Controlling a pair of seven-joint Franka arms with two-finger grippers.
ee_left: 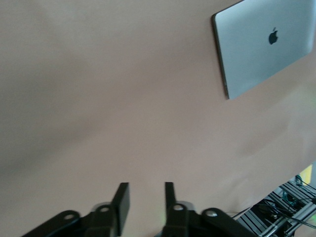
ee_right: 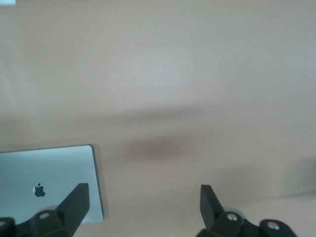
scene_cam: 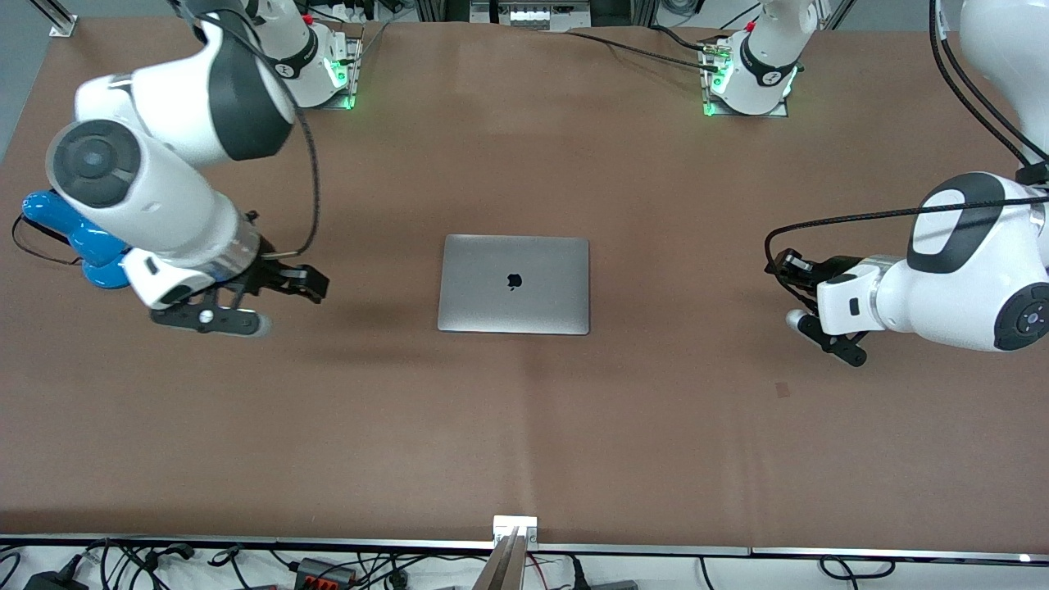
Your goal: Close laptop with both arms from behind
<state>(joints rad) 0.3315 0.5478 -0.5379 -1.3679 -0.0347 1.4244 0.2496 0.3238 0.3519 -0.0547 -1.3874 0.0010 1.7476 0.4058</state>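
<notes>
The silver-grey laptop [scene_cam: 514,284] lies shut and flat in the middle of the brown table [scene_cam: 524,426], its lid with the dark apple logo facing up. It also shows in the left wrist view [ee_left: 261,49] and the right wrist view [ee_right: 44,182]. My right gripper [scene_cam: 299,299] hangs high over the table toward the right arm's end, apart from the laptop, open wide and empty [ee_right: 143,192]. My left gripper [scene_cam: 791,295] hangs high over the table toward the left arm's end, well apart from the laptop, with its fingers partly open and empty [ee_left: 146,190].
A blue desk lamp [scene_cam: 74,238] sits under the right arm at that end of the table. The arm bases [scene_cam: 746,82] stand along the table's edge farthest from the front camera. Cables and a metal bracket [scene_cam: 515,528] lie along the nearest edge.
</notes>
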